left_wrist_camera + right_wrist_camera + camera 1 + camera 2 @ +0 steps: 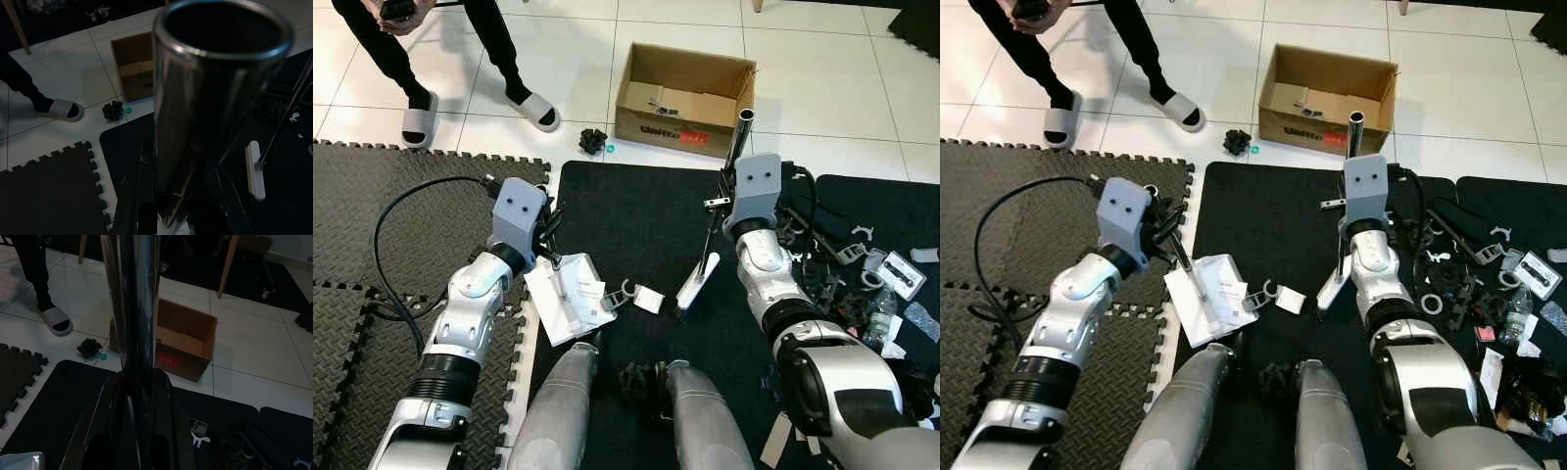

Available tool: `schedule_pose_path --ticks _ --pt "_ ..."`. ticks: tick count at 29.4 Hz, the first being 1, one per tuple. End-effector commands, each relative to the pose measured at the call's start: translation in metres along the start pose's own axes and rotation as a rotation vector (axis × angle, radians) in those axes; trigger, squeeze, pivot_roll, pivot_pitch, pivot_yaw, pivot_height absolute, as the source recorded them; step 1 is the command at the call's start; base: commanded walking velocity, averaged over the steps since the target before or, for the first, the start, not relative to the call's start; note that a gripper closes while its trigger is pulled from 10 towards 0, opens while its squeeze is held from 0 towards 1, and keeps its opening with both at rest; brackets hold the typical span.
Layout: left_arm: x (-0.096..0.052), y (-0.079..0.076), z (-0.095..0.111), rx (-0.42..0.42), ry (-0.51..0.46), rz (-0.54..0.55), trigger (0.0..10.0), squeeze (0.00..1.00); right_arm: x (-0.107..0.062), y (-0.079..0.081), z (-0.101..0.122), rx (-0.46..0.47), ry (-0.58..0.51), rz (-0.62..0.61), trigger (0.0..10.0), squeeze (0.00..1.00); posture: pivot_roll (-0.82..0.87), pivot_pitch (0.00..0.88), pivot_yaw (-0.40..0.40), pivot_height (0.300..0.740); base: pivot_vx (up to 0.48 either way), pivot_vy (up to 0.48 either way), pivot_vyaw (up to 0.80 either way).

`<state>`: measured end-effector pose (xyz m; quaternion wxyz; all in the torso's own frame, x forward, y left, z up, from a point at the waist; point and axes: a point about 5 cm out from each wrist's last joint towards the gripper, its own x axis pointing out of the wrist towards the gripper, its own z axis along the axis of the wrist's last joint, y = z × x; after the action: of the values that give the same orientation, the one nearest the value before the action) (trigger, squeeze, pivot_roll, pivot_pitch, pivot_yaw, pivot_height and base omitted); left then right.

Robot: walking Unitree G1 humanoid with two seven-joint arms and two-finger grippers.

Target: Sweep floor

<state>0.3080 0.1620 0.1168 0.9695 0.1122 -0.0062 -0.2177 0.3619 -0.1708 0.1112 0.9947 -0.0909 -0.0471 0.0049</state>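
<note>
My left gripper (546,233) is shut on the metal handle (215,98) of a white dustpan (563,294), which rests tilted at the black mat's (636,215) left edge. On the right, a metal broom pole (738,137) stands nearly upright with my right gripper (728,201) shut on it. The pole (134,308) runs between the dark fingers (95,431). Its white broom head (697,279) sits on the mat. A white scrap (648,299) and a clear ring clip (620,294) lie between dustpan and broom head. A black crumpled lump (592,140) and a teal cap (610,148) lie on the tiles.
An open cardboard box (685,98) stands on the white tiles beyond the mat. A person in slippers (416,116) stands at the far left. Grey foam mats (382,225) and a black cable (401,206) lie left. Tools and clutter (862,274) cover the right.
</note>
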Motion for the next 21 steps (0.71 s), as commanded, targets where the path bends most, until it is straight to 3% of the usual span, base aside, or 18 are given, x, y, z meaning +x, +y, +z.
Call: schedule_pose_path --ticks 1,11,16,21 --pt "-0.002 -0.003 -0.001 0.016 -0.008 -0.016 10.0 0.00 -0.002 0.001 -0.003 -0.018 0.007 0.013 10.0 0.00 0.10 0.320 0.009 0.740 0.000 0.000 0.00" --pt "-0.003 -0.007 -0.011 -0.053 0.032 0.035 10.0 0.00 -0.004 0.003 -0.005 -0.025 0.011 0.023 10.0 0.00 0.10 0.320 0.010 0.740 0.000 0.000 0.00" --pt "-0.003 0.004 -0.013 -0.093 0.030 0.123 10.0 0.00 -0.005 0.004 -0.006 -0.026 0.013 0.027 10.0 0.00 0.10 0.321 0.011 0.740 0.000 0.000 0.00" --pt "-0.004 0.007 -0.013 -0.087 0.029 0.129 10.0 0.00 -0.005 0.005 -0.007 -0.030 0.019 0.038 10.0 0.00 0.10 0.320 0.006 0.740 0.000 0.000 0.00"
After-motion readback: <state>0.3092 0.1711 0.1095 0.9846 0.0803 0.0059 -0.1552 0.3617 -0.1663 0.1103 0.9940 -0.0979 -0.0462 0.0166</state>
